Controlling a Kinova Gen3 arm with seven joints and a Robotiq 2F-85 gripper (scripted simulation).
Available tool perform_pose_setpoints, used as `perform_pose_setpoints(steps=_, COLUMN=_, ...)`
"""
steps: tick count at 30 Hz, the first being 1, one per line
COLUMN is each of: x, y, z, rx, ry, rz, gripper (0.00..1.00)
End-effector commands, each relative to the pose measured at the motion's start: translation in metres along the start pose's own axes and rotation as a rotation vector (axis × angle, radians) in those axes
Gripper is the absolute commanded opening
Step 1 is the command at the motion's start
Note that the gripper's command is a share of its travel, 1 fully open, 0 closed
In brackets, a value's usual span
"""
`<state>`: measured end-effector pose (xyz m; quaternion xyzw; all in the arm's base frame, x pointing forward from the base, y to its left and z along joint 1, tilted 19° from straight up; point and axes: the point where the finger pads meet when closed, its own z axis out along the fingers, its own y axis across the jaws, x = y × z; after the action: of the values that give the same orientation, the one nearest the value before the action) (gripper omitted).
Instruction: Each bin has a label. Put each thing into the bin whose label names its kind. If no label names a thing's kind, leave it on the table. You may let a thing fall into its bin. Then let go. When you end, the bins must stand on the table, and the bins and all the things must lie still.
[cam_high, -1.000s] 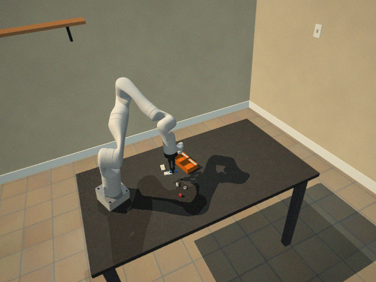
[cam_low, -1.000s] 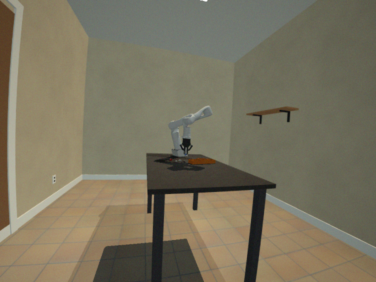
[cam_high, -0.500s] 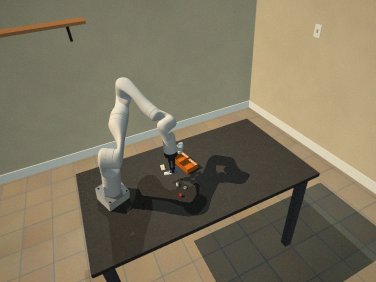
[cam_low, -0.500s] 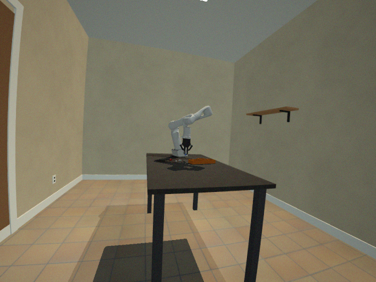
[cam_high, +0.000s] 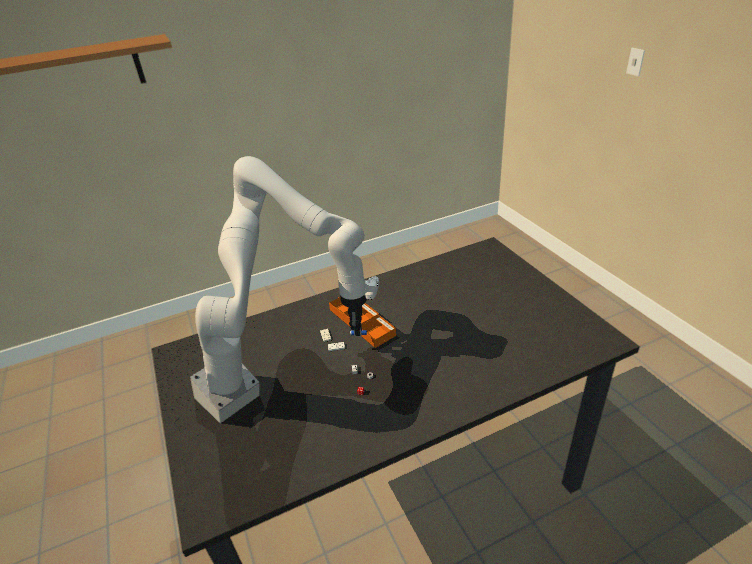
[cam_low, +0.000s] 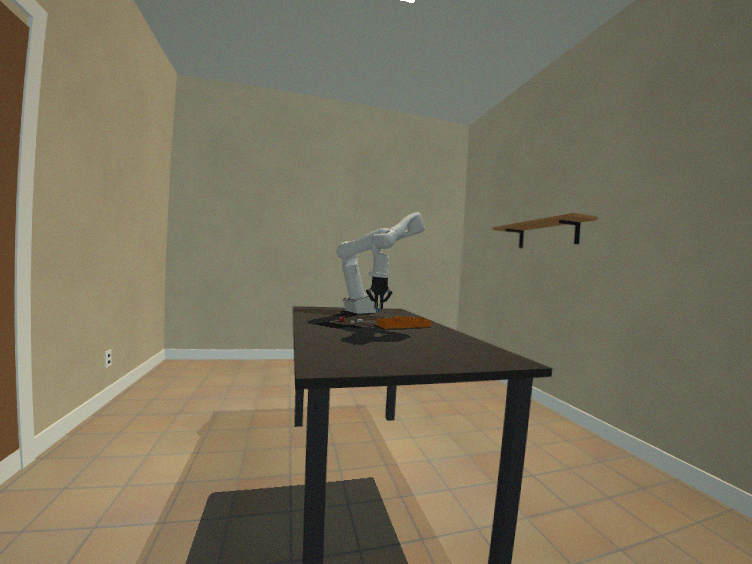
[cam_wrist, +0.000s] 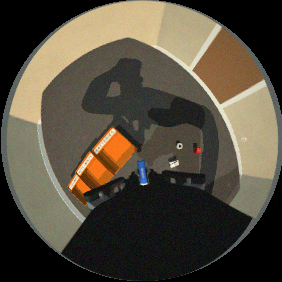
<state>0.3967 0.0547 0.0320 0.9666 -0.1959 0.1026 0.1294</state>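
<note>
My gripper (cam_high: 355, 330) is shut on a small blue cylinder (cam_wrist: 142, 172), which I hold above the table at the near edge of the orange bins (cam_high: 362, 321). The bins are three joined orange trays with white labels; they also show in the wrist view (cam_wrist: 102, 162) and in the exterior view (cam_low: 402, 322). The label text is too small to read. Two white dominoes (cam_high: 326, 333) (cam_high: 335, 346) lie left of the bins. A white die (cam_high: 354, 368), a grey nut-like piece (cam_high: 369, 375) and a red die (cam_high: 360, 390) lie nearer the front.
The arm's base (cam_high: 223, 394) stands at the table's left end. A wall shelf (cam_high: 78, 53) hangs far off.
</note>
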Motion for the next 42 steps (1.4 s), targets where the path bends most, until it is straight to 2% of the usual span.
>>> perform_pose_setpoints(steps=1, x=0.013, y=-0.015, z=0.000, rx=-0.013, ry=-0.007, rz=0.155, gripper=0.09)
perform_pose_setpoints(steps=10, x=0.045, y=-0.056, z=0.001, rx=0.008, ry=0.004, rz=0.412, gripper=0.09)
perform_pose_setpoints(steps=12, x=0.045, y=-0.056, z=0.001, rx=0.008, ry=0.004, rz=0.412, gripper=0.09)
perform_pose_setpoints(steps=13, x=0.045, y=-0.056, z=0.001, rx=0.009, ry=0.005, rz=0.501, gripper=0.09)
perform_pose_setpoints(steps=18, x=0.045, y=-0.056, z=0.001, rx=0.009, ry=0.006, rz=0.689, gripper=0.09)
perform_pose_setpoints(steps=23, x=0.045, y=-0.057, z=0.001, rx=-0.016, ry=-0.001, rz=0.875, gripper=0.09)
perform_pose_setpoints(steps=39, x=0.045, y=-0.058, z=0.001, rx=-0.008, ry=0.000, rz=0.869, gripper=0.09)
perform_pose_setpoints(steps=42, x=0.046, y=-0.058, z=0.009, rx=-0.005, ry=0.003, rz=0.865, gripper=0.09)
